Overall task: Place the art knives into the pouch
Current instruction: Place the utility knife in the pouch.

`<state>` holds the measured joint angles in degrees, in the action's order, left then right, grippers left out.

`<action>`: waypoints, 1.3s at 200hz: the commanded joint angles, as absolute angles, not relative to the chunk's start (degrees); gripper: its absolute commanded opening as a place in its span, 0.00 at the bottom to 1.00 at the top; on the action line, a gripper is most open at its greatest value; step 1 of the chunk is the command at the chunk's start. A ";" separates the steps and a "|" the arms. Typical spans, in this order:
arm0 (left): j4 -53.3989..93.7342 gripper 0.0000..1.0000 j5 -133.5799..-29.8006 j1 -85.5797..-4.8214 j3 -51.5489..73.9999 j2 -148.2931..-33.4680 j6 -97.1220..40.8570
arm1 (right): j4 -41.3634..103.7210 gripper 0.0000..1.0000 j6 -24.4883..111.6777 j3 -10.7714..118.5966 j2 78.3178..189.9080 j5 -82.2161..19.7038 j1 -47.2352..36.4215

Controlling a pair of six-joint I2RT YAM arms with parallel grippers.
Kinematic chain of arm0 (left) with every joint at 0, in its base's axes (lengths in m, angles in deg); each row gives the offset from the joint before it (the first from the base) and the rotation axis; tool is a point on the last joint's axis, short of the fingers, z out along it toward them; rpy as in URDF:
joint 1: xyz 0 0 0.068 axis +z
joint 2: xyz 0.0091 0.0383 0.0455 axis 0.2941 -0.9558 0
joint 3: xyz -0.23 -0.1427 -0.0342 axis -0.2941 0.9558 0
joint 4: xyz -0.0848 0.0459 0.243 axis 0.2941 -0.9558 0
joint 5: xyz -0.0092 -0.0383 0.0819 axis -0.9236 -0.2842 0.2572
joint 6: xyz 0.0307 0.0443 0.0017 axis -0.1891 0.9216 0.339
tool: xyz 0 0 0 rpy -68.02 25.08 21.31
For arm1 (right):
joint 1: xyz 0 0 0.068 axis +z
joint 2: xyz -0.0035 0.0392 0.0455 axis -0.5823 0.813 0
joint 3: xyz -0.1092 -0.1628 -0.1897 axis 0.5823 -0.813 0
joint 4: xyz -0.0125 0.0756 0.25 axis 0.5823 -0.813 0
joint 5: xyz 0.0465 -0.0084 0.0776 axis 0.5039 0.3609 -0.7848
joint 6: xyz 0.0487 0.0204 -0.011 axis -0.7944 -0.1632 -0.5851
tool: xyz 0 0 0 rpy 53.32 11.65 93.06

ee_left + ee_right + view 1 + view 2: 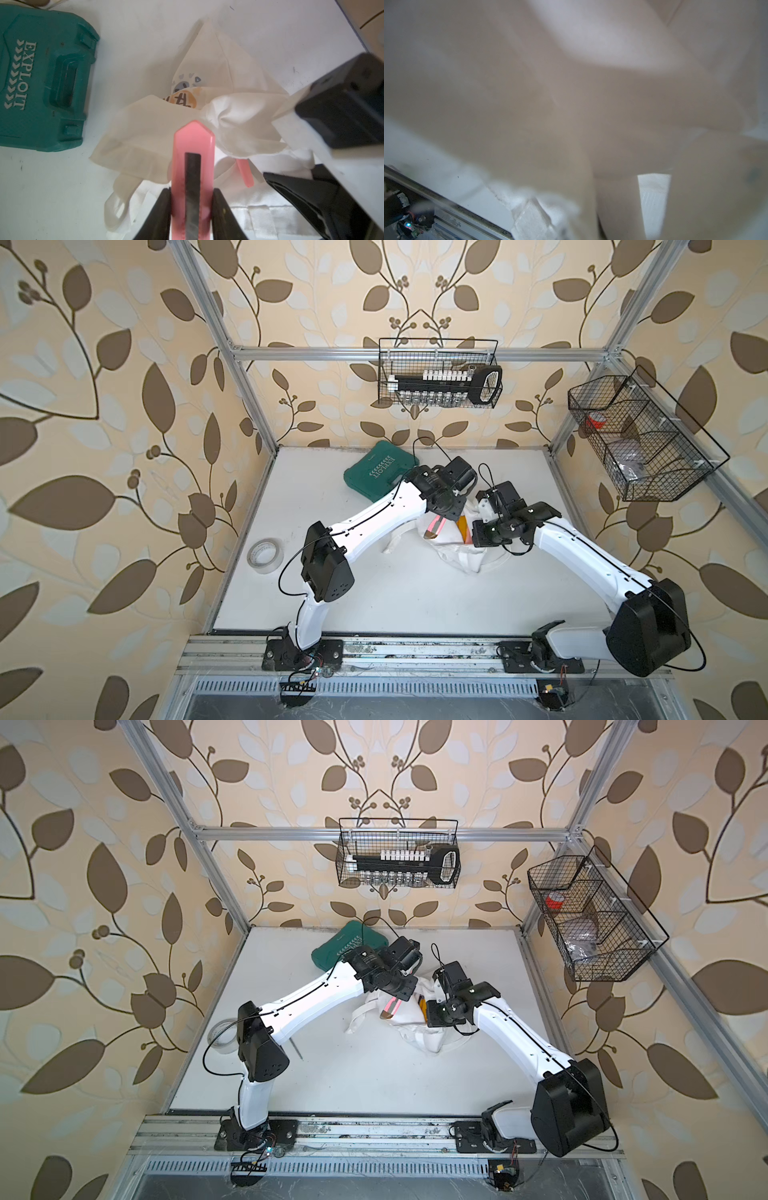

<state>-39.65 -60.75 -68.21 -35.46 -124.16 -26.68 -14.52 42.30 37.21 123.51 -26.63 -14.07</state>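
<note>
Green case (41, 83) lies at the left on the table (374, 597). My left gripper (192, 195) is clamped on the pink knife (194, 137), whose tip hangs over the crumpled pouch (145, 133), not inside it. My right gripper (305, 110) is pinched tight on a fold of pouch cloth.

Both top views look steeply down from high at the front onto the whole table (395, 593); the left wrist camera sights closely along the left gripper (191, 193) to the pouch (145, 128) just beyond its tips, and the right wrist camera lies blurred against that same cloth.
</note>
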 commanded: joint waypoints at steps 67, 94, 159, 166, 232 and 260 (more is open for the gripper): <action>-23.02 0.32 -65.44 -69.18 -34.36 -124.81 -24.11 | -15.30 0.00 40.83 38.28 119.36 -35.62 -13.74; -17.63 0.32 -67.10 -69.21 -30.03 -124.05 -25.00 | -16.26 0.00 40.44 38.98 118.51 -37.76 -13.79; -5.65 0.40 -69.27 -69.31 -16.94 -118.40 -26.50 | -15.39 0.00 39.02 39.98 117.01 -42.47 -13.82; -5.81 0.44 -69.54 -69.31 -16.53 -117.92 -26.55 | -15.39 0.00 39.02 40.08 117.14 -42.49 -13.83; -13.74 0.81 -62.27 -69.13 -8.58 -106.57 -22.45 | -15.83 0.00 39.73 39.50 117.42 -39.94 -13.89; -15.82 0.83 -60.02 -68.34 -4.69 -101.52 -23.18 | -15.79 0.00 39.96 39.37 117.71 -39.45 -13.89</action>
<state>-13.49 -63.90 -68.83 -6.91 -107.30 -23.95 -16.19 39.37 38.37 117.87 -39.99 -14.22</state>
